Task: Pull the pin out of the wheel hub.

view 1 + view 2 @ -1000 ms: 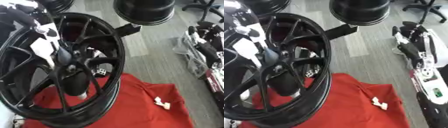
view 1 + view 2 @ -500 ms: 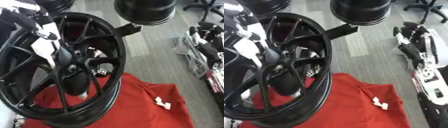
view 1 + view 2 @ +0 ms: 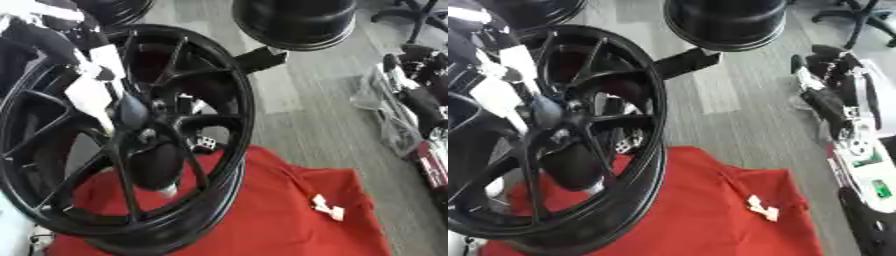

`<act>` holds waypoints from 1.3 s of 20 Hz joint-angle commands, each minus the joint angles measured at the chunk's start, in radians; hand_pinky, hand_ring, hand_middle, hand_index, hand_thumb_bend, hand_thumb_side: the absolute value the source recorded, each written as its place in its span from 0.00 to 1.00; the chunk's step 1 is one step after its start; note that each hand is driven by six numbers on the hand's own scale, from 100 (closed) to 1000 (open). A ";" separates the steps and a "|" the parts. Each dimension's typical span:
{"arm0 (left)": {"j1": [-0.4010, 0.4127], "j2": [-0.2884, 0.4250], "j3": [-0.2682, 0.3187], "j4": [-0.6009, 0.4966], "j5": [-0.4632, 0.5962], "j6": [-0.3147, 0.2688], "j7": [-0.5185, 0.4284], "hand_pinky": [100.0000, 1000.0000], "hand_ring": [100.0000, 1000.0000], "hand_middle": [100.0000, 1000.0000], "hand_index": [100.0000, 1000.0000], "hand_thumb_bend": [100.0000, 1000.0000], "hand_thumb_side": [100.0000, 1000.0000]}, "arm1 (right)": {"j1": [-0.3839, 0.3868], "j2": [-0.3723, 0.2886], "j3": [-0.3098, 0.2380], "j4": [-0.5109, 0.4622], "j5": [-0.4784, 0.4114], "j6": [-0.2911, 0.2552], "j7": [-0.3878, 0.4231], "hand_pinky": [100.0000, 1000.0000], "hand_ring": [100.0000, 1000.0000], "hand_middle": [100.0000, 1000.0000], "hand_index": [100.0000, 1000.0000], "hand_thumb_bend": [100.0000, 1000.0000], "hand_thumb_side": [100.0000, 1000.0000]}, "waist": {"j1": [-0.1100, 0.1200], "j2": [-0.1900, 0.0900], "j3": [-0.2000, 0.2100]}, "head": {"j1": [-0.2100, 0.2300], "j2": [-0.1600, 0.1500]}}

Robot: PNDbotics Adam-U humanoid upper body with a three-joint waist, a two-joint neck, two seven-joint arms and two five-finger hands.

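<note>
Nothing much has shifted since a moment ago: my left hand (image 3: 87, 90) rests at the centre of the upright wheel hub (image 3: 140, 132), fingers' state unclear, pin unseen, so next I must find and pinch it.

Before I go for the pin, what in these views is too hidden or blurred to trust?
- Pin: not distinguishable at the wheel hub, blurred in both eye views.
- Left hand: pale shape at the spokes; finger pose unreadable.
- Right hand: blurred at the right edge.
- Small white object on the red cloth: too small to identify.
</note>
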 commanded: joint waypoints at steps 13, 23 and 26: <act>-0.021 0.025 0.006 -0.013 -0.048 -0.030 0.001 0.81 0.80 0.73 0.66 0.26 0.34 | -0.005 -0.018 -0.005 -0.003 0.004 -0.002 0.003 0.81 0.61 0.54 0.68 0.27 0.20 | 0.002 -0.013 0.001 | 0.004 0.005; -0.020 0.027 0.003 -0.015 -0.052 -0.045 0.001 0.80 0.78 0.71 0.49 0.00 0.09 | -0.005 -0.017 -0.005 0.001 0.004 -0.003 0.003 0.81 0.61 0.54 0.68 0.27 0.20 | 0.000 -0.012 0.000 | 0.004 0.005; -0.021 0.029 0.005 -0.021 -0.056 -0.044 0.001 0.79 0.75 0.69 0.44 0.00 0.06 | -0.006 -0.017 -0.005 0.001 0.003 -0.003 0.003 0.81 0.61 0.54 0.68 0.27 0.20 | 0.000 -0.012 0.000 | 0.003 0.005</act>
